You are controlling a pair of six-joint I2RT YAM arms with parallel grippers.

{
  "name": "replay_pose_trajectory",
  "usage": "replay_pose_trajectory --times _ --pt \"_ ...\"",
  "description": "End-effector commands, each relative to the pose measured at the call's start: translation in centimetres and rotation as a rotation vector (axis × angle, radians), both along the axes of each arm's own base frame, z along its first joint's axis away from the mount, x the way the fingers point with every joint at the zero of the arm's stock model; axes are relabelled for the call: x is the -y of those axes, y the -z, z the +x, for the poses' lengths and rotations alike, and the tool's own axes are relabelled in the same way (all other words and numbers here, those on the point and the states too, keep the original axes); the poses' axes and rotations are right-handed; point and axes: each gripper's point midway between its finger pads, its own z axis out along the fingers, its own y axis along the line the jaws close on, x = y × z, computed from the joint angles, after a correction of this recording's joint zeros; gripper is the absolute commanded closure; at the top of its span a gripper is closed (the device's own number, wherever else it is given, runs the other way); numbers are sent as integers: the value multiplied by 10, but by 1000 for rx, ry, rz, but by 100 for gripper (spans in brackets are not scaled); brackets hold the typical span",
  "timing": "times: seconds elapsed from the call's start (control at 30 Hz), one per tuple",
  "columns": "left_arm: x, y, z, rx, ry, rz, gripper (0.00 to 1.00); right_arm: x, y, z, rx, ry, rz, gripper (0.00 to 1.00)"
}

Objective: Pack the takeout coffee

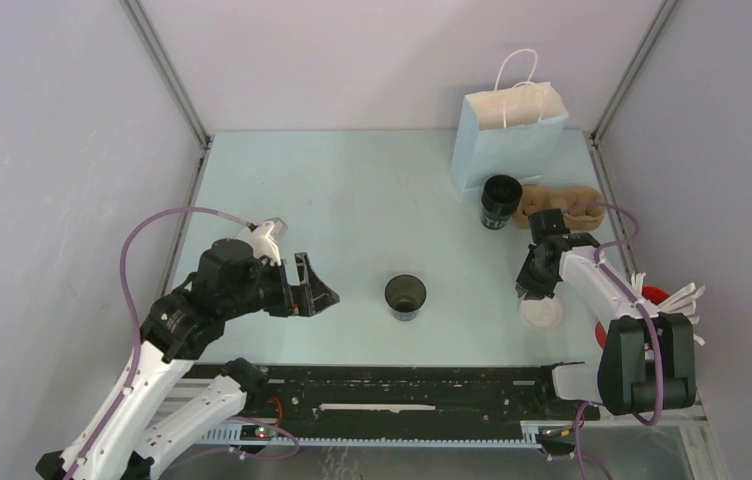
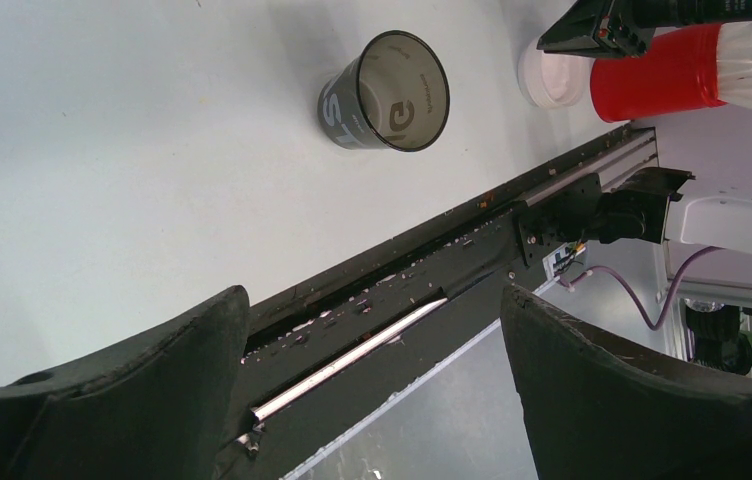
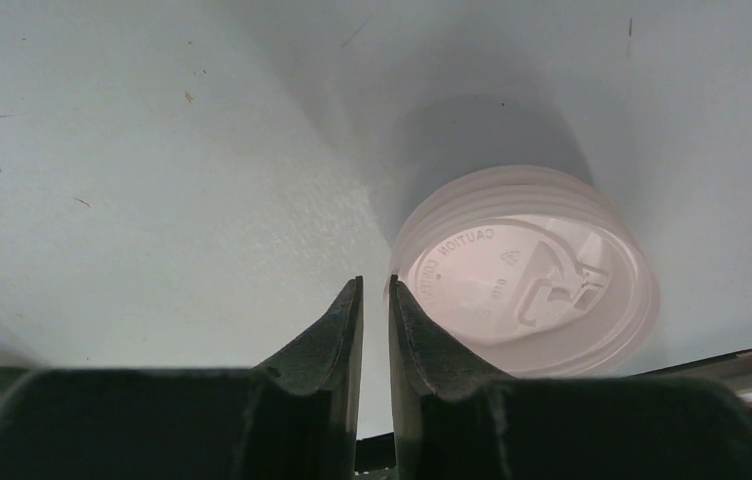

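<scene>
Top external coverage sets out the whole job. A light-blue paper bag (image 1: 509, 140) is stood at the far right of the surface (image 1: 352, 200), with a brown cup carrier (image 1: 564, 207) and one black cup (image 1: 501, 202) just beside it, presumably so that packing can finish there. A second black cup (image 1: 405, 297) is stood upright and uncapped near the middle, between the arms, where it can be reached by either. The lid stack (image 1: 540, 312) is kept at the right near edge, near a red cup (image 1: 652, 297) of white sticks, and the right gripper (image 1: 535, 292) is held down over it.

What is hidden there by the arm is given by the right wrist view. Its fingers (image 3: 422, 330) are drawn nearly together, with only a slit between, and the tips are set at the left rim of the top lid. Whether that rim is pinched cannot be told.

The left wrist view adds that the left gripper (image 2: 374, 300) is spread wide and holds nothing. It is aimed toward the middle cup but well apart from it, which is judged to be a waiting pose until a lid is brought.
</scene>
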Motion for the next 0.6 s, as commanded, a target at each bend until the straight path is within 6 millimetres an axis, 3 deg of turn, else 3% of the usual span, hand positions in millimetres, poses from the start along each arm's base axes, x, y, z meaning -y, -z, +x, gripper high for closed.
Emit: replay_pose_trajectory --times 0.0,0.57 --pt "4 -13 -1 41 32 -20 0 6 2 2 0 -2 -20 77" --pt "4 -12 -1 39 34 -18 0 6 6 2 -7 -3 -22 82"
